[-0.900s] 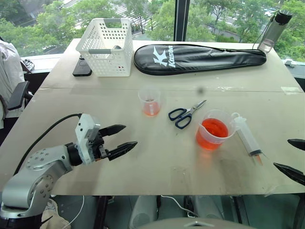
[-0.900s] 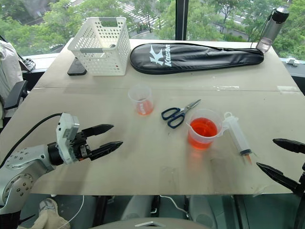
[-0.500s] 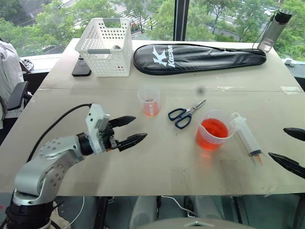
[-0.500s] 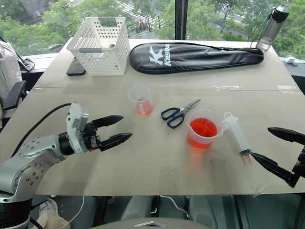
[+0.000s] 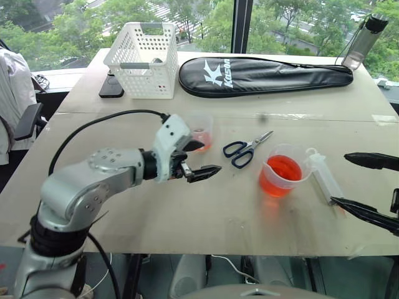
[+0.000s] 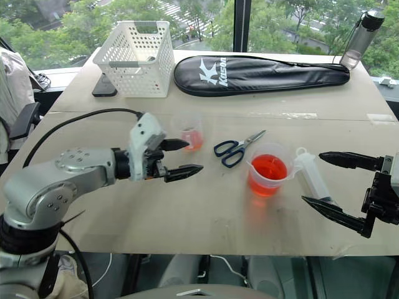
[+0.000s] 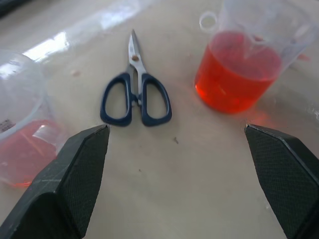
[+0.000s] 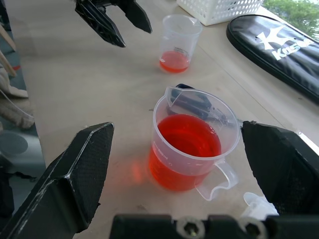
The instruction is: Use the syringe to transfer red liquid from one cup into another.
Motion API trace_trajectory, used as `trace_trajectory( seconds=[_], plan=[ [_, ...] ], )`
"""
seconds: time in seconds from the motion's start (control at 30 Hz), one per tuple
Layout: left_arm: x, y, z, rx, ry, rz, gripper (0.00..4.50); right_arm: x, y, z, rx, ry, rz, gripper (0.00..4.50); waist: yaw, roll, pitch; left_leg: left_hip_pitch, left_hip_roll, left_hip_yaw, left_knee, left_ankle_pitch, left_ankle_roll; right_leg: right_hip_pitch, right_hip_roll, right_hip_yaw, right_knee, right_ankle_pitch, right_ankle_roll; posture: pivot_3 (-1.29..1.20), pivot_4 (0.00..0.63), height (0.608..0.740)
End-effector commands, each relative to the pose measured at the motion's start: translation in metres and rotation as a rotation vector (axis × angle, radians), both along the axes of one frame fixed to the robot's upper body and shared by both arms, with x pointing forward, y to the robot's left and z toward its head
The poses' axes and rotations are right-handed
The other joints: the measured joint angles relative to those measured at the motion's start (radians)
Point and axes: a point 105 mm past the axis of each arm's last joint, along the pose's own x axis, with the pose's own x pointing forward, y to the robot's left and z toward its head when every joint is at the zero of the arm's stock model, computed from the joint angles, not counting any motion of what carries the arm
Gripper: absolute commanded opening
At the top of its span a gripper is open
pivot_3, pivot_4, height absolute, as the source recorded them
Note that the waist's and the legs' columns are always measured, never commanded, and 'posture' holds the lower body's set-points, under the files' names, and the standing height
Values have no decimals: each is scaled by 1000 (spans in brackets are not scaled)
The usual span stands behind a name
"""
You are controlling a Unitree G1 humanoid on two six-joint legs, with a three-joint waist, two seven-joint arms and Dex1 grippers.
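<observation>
The syringe (image 5: 323, 177) lies flat on the table just right of the wide handled beaker (image 5: 282, 169), which holds red liquid (image 5: 278, 179). The small narrow cup (image 6: 189, 133) stands further left with a little red liquid at its bottom. My left gripper (image 5: 209, 157) is open and empty, its fingers beside the small cup and pointing toward the scissors. My right gripper (image 6: 312, 177) is open and empty, coming in from the right with its tips by the syringe. The right wrist view looks over the beaker (image 8: 192, 139) at the small cup (image 8: 179, 42).
Blue-handled scissors (image 5: 247, 148) lie between the two cups. At the back stand a white basket (image 5: 142, 59), a phone (image 5: 111, 88), a black racket bag (image 5: 265, 75) and a bottle (image 5: 365, 37). A person's sleeve (image 5: 15, 93) shows at the left edge.
My left gripper has swung right and forward, from the table's left front up to the small cup. My right gripper has come in from the right edge toward the syringe.
</observation>
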Motion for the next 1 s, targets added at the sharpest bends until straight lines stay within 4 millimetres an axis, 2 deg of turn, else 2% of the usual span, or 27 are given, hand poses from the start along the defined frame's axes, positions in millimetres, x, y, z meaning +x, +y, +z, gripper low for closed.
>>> trace_trajectory(
  seconds=[0.03, 0.17, 0.27, 0.37, 0.43, 0.6, 0.77, 1.0],
  plan=[
    [21, -20, 0, 28, 86, 34, 4414, 1, -1, 19, -9, -80, -17, 4500, 1, -1, 1, 0, 0, -1, 1, 0, 0, 0, 0, 0, 1, 0, 0, 0, 150, 724],
    [41, -41, -3, 94, 123, 88, 4414, 2, -5, 24, -20, -62, -73, 4500, 0, -2, 1, 0, -1, -1, 1, 0, 0, 1, 2, 0, 1, 0, 1, 0, 150, 724],
    [54, -51, -3, 146, 113, 150, 4414, 9, -8, 36, -13, -43, -136, 4500, -8, -2, 1, 0, -1, 0, 1, 0, 0, 0, 1, 1, 1, 0, 1, 0, 150, 724],
    [63, -61, -2, 231, 61, 178, 4414, 17, -8, 52, -37, -33, -172, 4500, -8, -1, 1, 0, -1, 1, 1, 2, -4, -1, 0, 2, 1, 0, 1, 0, 150, 724],
    [66, -71, 4, 213, 71, 179, 4414, 19, -6, 64, -32, -19, -175, 4500, -4, -1, 1, 0, -1, 1, 0, 2, -3, -1, 0, 2, 2, 0, 1, 0, 150, 724],
    [72, -77, 2, 242, 92, 214, 4414, 20, 3, 85, -19, -60, -143, 4500, -3, -1, 1, -2, -1, 0, 0, 1, -1, -1, 0, 2, 1, 0, 1, 0, 150, 724],
    [75, -87, -11, 278, 108, 237, 4414, 16, 13, 69, -40, -51, -95, 4500, -2, -2, 2, -3, -1, 0, 0, 2, -4, -1, 0, 2, -1, 0, 1, 0, 150, 724],
    [80, -88, -31, 339, 110, 256, 4414, 12, 13, 66, -29, -57, -89, 4500, -4, -2, 2, -2, -2, 0, 0, 2, -4, -1, -1, 2, 1, -1, 2, 0, 150, 724]
  ],
)
